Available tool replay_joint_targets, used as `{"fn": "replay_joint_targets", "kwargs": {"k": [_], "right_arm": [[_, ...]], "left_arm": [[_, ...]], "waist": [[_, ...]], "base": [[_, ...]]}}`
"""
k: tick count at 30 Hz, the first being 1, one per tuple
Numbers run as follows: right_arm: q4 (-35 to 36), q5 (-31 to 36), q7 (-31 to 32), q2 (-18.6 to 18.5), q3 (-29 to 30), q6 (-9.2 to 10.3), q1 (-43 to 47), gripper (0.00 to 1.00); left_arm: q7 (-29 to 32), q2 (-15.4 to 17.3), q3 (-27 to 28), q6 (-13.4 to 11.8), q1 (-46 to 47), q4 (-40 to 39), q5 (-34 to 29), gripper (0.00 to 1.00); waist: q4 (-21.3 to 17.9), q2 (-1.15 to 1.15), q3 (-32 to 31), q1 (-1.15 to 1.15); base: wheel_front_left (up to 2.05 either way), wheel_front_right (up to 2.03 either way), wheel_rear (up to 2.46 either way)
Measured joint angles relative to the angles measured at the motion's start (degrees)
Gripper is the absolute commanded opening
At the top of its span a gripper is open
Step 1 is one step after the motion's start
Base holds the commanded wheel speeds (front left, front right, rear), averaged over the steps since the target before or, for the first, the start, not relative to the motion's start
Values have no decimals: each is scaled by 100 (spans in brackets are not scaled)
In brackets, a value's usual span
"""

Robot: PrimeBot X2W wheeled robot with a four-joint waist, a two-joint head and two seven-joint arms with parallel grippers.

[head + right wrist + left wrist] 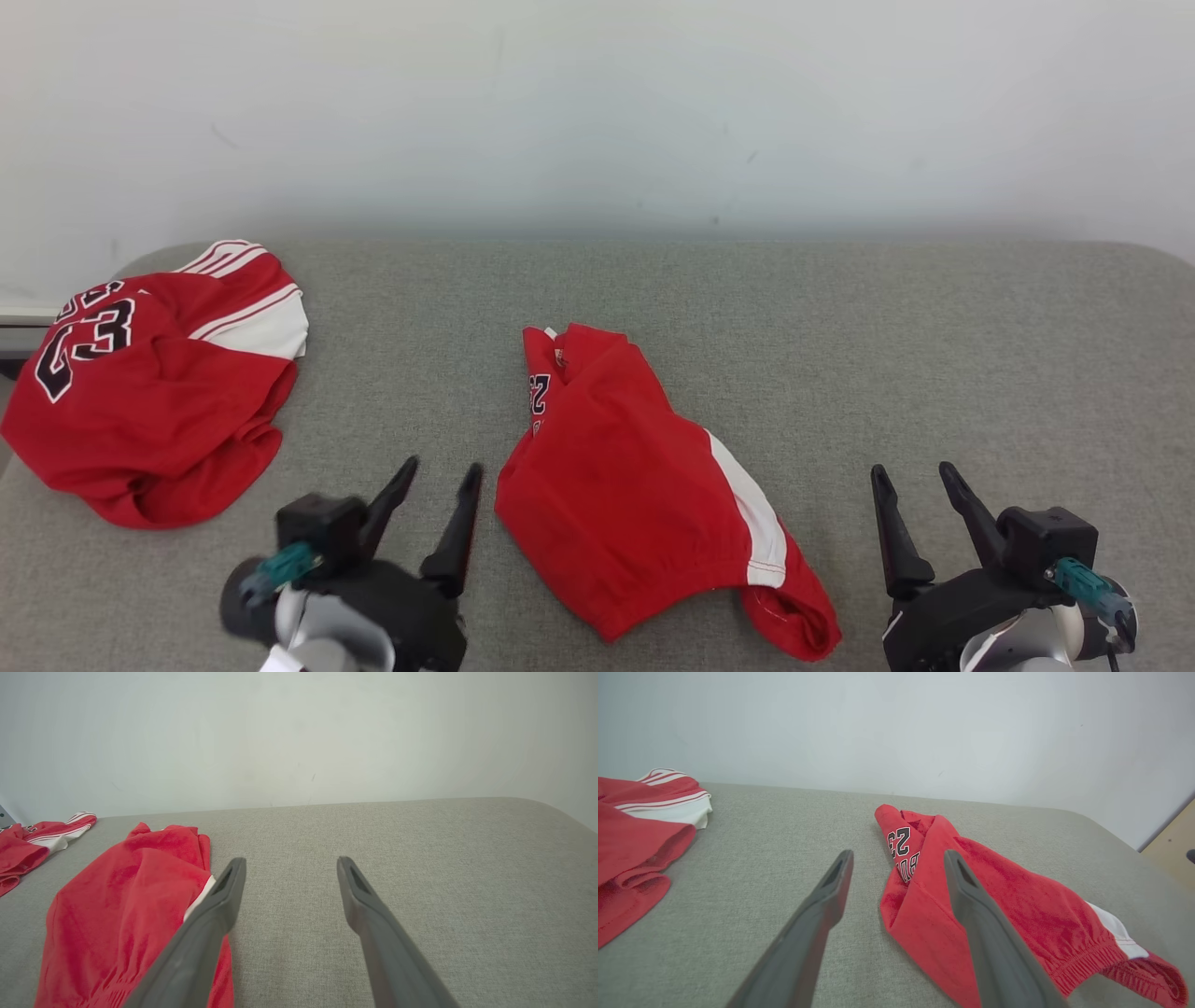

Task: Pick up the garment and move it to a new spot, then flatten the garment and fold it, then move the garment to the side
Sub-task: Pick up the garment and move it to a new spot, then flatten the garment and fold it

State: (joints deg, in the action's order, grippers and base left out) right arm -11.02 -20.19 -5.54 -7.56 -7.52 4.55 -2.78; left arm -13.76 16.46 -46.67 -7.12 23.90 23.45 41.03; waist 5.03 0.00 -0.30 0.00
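Note:
A crumpled red garment (616, 485) with a white side stripe and dark printed numbers lies in the middle of the grey fabric surface (887, 336). My left gripper (442, 467) hovers open just left of it, fingers pointing away from me, nothing between them. In the left wrist view the garment (1017, 896) spreads to the right behind the open left gripper (899, 854). My right gripper (913, 469) stands open to the garment's right, a short gap away. The right wrist view has the garment (121, 896) at the left of the open right gripper (290, 860).
A second red piece, a jersey (149, 392) with white stripes and black numbers, lies bunched at the surface's far left edge, also in the left wrist view (630, 830). A pale wall (597, 112) stands behind. Bare grey surface stretches to the right (444, 868).

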Motion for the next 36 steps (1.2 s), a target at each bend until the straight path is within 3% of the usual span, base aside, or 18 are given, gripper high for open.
{"fn": "replay_joint_targets", "kwargs": {"k": [10, 20, 27, 32, 36], "right_arm": [[42, -7, -1, 13, -4, 4, 126, 100], [162, -120, 35, 120, -132, -19, 227, 100], [356, -391, 214, 172, -265, -281, 404, 100], [398, -555, 679, 89, -506, -561, 593, 100], [387, -591, 1013, 7, -651, -615, 568, 100]], "left_arm": [[-59, -20, 1464, 0, -1096, 135, -633, 100], [-65, -307, 2434, 0, -1619, -363, -1229, 100], [-65, -537, 2695, 0, -1768, -739, -1627, 100], [-65, -580, 2780, 0, -1790, -903, -1869, 100], [-65, -650, 2841, 0, -1793, -1014, -1969, 100]], "waist": [[130, 0, -51, 0], [273, 0, -18, 0], [263, 0, 0, 0], [240, 0, -2, 0], [232, 0, -7, 0]], "base": [[0, 0, 0], [0, 0, 0], [0, 0, 0], [0, 0, 0], [0, 0, 0]]}}
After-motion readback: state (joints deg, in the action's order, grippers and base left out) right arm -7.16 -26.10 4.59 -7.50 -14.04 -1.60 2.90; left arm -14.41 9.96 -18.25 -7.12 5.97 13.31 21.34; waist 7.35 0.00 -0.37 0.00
